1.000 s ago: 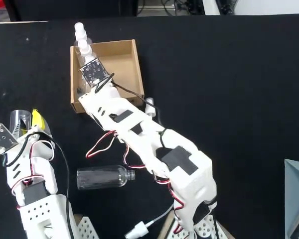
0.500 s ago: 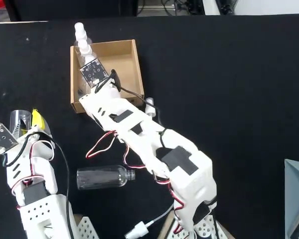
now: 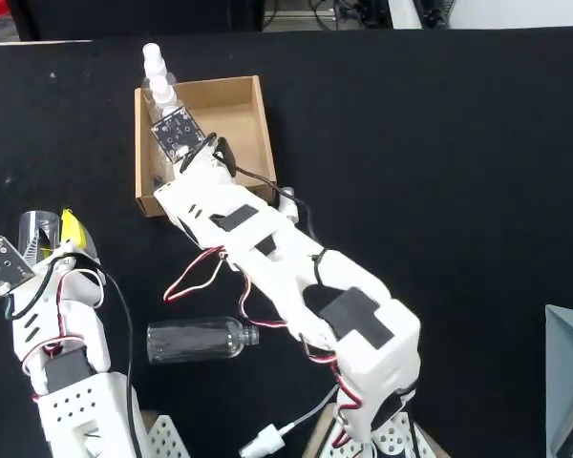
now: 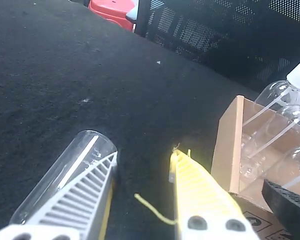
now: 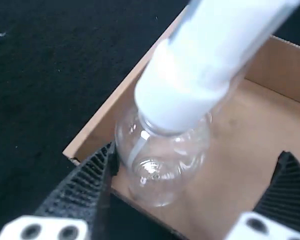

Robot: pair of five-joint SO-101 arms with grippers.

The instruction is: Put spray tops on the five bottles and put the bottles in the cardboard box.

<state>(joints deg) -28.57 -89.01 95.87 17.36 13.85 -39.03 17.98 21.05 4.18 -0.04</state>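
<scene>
Bottle (image 5: 162, 160) stands upright in cardboard box (image 5: 250, 130), spray top (image 5: 210, 65) uppermost.

I'm scanning every feed and no text or number reads clearly. The cardboard box (image 4: 228, 150) has small dark printed marks on its outer wall, too tiny for me to decipher.

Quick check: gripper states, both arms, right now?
Left gripper: open, nothing between its fingers.
Right gripper: open, straddling a capped bottle in the cardboard box.
</scene>
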